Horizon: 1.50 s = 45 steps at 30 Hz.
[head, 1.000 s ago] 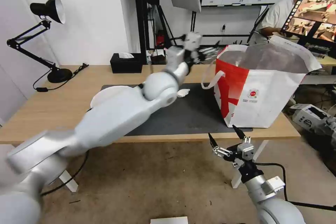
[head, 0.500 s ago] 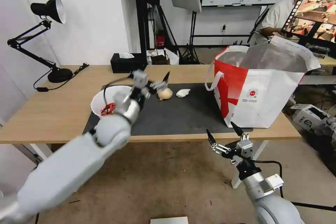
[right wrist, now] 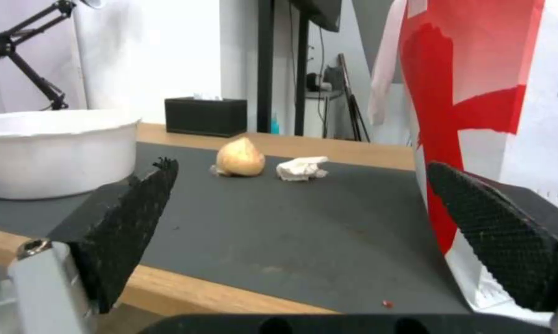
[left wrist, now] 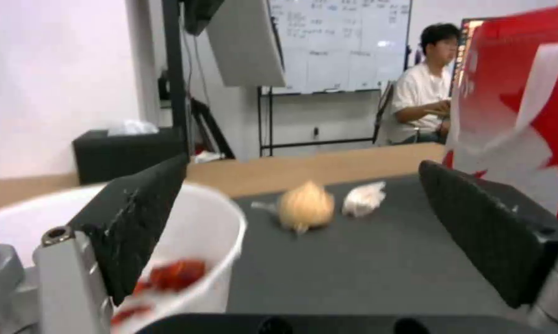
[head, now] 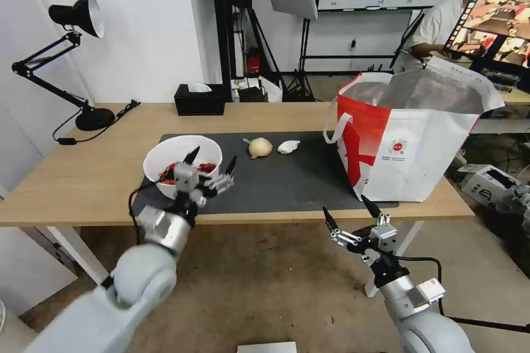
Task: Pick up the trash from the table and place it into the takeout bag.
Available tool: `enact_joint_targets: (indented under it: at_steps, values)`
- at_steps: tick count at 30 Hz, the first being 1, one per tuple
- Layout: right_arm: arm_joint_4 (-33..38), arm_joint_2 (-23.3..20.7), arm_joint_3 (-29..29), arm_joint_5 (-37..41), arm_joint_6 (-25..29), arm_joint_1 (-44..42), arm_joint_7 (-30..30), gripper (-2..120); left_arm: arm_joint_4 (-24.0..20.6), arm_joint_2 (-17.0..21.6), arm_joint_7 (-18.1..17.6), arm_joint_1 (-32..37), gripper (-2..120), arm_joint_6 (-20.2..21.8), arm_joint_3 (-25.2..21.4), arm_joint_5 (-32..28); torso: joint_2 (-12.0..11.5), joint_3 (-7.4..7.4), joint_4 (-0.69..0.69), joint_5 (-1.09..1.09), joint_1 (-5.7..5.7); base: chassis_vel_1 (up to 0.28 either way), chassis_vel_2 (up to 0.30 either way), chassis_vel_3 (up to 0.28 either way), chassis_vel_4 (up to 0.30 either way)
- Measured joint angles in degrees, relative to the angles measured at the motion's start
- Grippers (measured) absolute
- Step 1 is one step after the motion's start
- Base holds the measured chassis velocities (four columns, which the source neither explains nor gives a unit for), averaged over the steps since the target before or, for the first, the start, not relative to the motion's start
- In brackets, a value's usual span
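The trash on the table (head: 83, 176) is a white bowl (head: 165, 149) of red shells, a beige lump (head: 260, 147) and a crumpled tissue (head: 289, 146), all on the dark mat (head: 287, 182). My left gripper (head: 212, 159) is open and empty, hovering at the bowl's near right side by the table's front edge. The left wrist view has the bowl (left wrist: 211, 241) beside one finger, with the lump (left wrist: 304, 206) and tissue (left wrist: 363, 198) farther off. The red-and-white takeout bag (head: 408, 143) stands open at the mat's right end. My right gripper (head: 346, 208) hangs open in front of the front edge, above table height.
A black tissue box (head: 200, 99) sits at the table's back edge and a black desk lamp (head: 83, 66) stands at the back left. The right wrist view looks across the mat at the bowl (right wrist: 56, 153), lump (right wrist: 240, 158), tissue (right wrist: 300, 169) and bag (right wrist: 477, 93).
My left arm has swung back from high up near the bag, past the lump, down to the bowl at the table's front. The right gripper has barely shifted.
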Motion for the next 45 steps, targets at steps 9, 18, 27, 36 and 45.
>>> enact_joint_targets:
  at_steps: [9, 18, 27, 36, 45]
  values:
    - [-0.30, 0.23, -0.28, 1.51, -0.84, -0.42, 0.32, 100, -0.26, -6.07, 0.52, 11.56, 100, -4.27, -5.41, 8.22, 0.00, 0.00, 0.01, 0.00, 0.00, 0.000, 0.000, 0.000, 0.000]
    - [-2.51, 0.38, -0.35, 2.01, -0.88, -0.25, 0.62, 100, 2.78, -10.09, 2.71, 17.72, 100, -8.93, -9.88, 12.89, 0.00, 0.01, 0.01, 0.00, 0.01, 0.000, 0.000, 0.000, 0.000]
    - [-3.95, 0.79, -0.67, 2.86, -0.68, -0.19, 0.88, 100, 5.53, -12.80, 2.82, 19.91, 100, -11.07, -11.18, 15.97, 0.00, 0.01, 0.01, 0.00, 0.01, 0.000, 0.000, 0.000, 0.000]
    - [-4.07, 0.85, -0.83, 2.91, -0.56, -0.25, 0.88, 100, 5.96, -13.28, 2.81, 19.76, 100, -11.25, -11.43, 17.08, -0.01, 0.01, 0.01, -0.01, 0.01, 0.000, 0.000, 0.000, 0.000]
    - [-4.12, 1.03, -1.16, 2.71, -0.58, -0.32, 0.81, 100, 5.46, -12.95, 2.83, 19.72, 100, -11.21, -11.93, 17.29, -0.01, 0.01, 0.01, -0.01, 0.01, 0.000, 0.000, 0.000, 0.000]
